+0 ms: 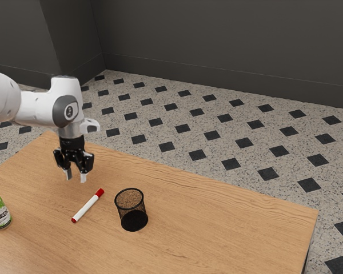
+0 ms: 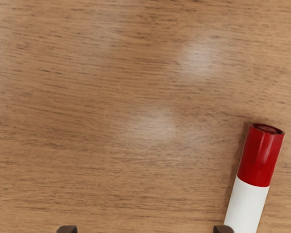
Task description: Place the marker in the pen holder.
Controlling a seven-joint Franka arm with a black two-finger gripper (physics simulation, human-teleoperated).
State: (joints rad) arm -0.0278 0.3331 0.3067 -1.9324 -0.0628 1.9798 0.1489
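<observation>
Exterior view: with gripper (image 1: 76, 176) spread near the far edge of the table (image 1: 217, 228), best pinch the marker (image 1: 87, 206) around its middle, likely light, stiff and slick.

The worktop (image 1: 228, 228) looks like smooth wood with a soft sheen, the marker's red cap (image 2: 259, 155) glossy plastic, the pen holder (image 1: 131, 209) black mesh, and the floor (image 1: 217, 123) speckled stone.

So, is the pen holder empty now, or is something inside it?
Empty: the pen holder shows only its dark bottom through the mesh.
</observation>
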